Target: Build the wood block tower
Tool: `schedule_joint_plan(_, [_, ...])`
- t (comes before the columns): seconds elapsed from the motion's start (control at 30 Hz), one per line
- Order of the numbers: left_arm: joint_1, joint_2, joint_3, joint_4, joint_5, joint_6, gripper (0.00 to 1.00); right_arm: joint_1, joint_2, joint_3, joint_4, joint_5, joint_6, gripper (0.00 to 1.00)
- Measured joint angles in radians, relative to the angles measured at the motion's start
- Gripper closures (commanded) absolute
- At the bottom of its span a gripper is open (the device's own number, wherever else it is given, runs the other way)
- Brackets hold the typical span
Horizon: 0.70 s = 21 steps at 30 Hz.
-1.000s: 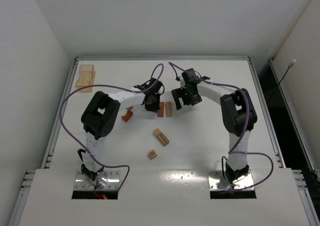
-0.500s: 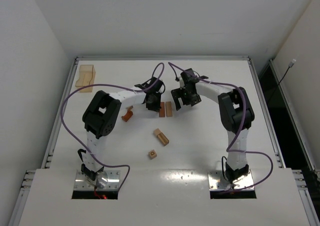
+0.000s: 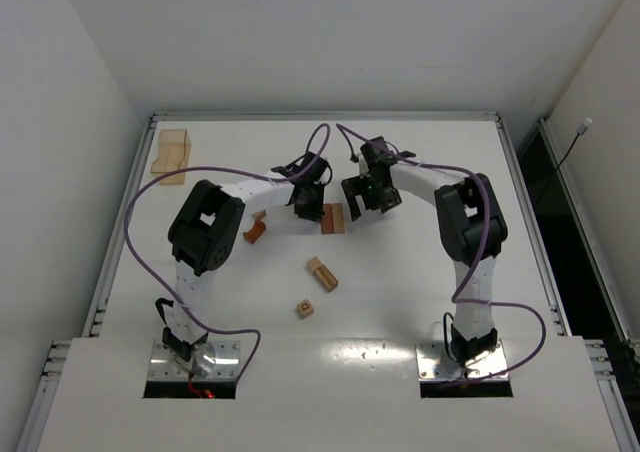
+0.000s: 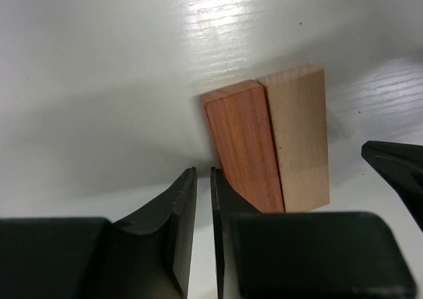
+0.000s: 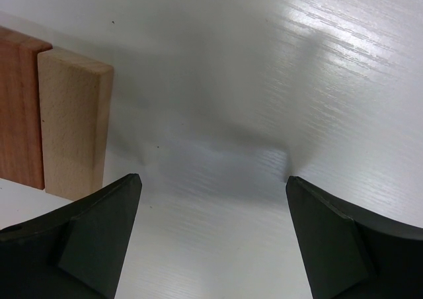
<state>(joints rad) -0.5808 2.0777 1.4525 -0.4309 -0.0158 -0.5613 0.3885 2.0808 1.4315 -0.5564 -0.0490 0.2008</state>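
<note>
A reddish-brown bar (image 3: 325, 219) and a light tan bar (image 3: 338, 217) lie flat side by side, touching, mid-table. My left gripper (image 3: 308, 208) is shut and empty, just left of the reddish bar. In the left wrist view its jaws (image 4: 202, 170) stand a sliver apart, the right one against the reddish bar (image 4: 243, 150), with the tan bar (image 4: 299, 137) beyond. My right gripper (image 3: 358, 200) is open and empty, just right of the tan bar (image 5: 73, 127); in the right wrist view it (image 5: 213, 178) spans bare table. A reddish arch piece (image 3: 254, 232), a tan bar (image 3: 322, 273) and a marked cube (image 3: 305, 309) lie nearer.
A translucent amber box (image 3: 172, 155) stands at the far left corner. A small block (image 3: 259, 215) lies beside the arch piece. Purple cables loop over both arms. The table has raised rails (image 3: 330, 117) along its edges.
My left gripper has shifted a little to the right, and the reddish bar has slid right with it until it touches the tan bar. My right gripper has barely moved.
</note>
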Motion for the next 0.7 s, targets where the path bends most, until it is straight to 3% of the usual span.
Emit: schedule_joint_plan(0.7, [0.028, 0.007, 0.004, 0.026, 0.002, -0.016, 0.88, 0.000, 0.022, 0.022, -0.003, 0.001, 0.010, 0.12])
